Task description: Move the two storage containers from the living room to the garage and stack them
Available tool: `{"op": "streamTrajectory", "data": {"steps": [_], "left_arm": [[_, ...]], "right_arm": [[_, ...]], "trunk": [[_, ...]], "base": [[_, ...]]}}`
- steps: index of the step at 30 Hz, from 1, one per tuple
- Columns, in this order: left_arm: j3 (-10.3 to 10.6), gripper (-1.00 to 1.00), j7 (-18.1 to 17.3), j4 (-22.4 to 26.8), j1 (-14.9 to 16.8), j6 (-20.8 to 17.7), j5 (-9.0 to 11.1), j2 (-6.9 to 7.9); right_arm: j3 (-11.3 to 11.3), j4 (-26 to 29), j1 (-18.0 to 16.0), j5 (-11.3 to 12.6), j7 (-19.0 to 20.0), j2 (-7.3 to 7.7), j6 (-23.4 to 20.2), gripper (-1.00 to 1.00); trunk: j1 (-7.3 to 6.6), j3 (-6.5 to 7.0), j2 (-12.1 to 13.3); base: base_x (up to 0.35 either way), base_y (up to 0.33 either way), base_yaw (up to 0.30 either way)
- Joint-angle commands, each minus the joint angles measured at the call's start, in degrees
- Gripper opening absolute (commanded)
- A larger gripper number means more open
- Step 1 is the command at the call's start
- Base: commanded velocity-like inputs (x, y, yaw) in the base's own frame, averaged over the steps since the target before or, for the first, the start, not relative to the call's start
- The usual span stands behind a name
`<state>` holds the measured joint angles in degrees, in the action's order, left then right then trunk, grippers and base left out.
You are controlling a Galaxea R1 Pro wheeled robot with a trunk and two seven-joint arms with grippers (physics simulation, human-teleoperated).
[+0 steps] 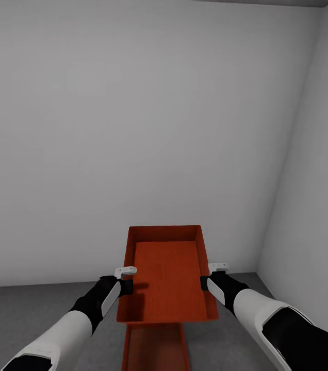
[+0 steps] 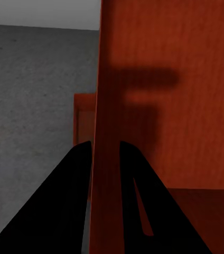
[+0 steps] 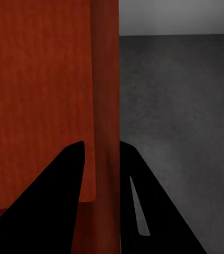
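Observation:
I hold one red-orange storage container (image 1: 166, 268) level in the air, between both arms, above the garage floor (image 1: 40, 309). My left gripper (image 1: 127, 278) is shut on its left side wall and my right gripper (image 1: 208, 276) on its right side wall. Directly below it, the second storage container (image 1: 156, 342) rests on the floor, partly hidden by the held one. In the left wrist view the left gripper (image 2: 105, 153) straddles the container wall (image 2: 104, 95), with the lower container (image 2: 84, 121) beyond. The right gripper (image 3: 102, 151) pinches the opposite wall (image 3: 104, 79) in the right wrist view.
A plain pale grey wall (image 1: 133, 129) stands close ahead and meets a side wall (image 1: 313, 180) in a corner at the right. Dark grey speckled concrete (image 3: 180, 106) spreads on both sides of the containers.

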<state>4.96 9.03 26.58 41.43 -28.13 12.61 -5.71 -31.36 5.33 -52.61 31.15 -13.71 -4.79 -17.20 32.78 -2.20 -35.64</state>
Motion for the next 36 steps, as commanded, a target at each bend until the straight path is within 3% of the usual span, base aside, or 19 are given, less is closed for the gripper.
{"op": "streamTrajectory", "data": {"steps": [1,36], "left_arm": [[-0.1,-1.0,0.8,0.1,0.1,-0.4,-0.7,0.09],[-0.1,-1.0,0.8,0.1,0.1,-0.4,-0.8,0.09]], "right_arm": [[-0.4,0.1,0.0,-0.3,-0.5,0.04,-0.4,-1.0],[-0.3,0.1,0.0,-0.3,-0.5,0.04,-0.4,-1.0]], "trunk": [[0.02,-0.11,-0.1],[0.02,-0.11,-0.1]], "base": [[0.0,0.0,0.0],[0.043,0.029,0.0]]}}
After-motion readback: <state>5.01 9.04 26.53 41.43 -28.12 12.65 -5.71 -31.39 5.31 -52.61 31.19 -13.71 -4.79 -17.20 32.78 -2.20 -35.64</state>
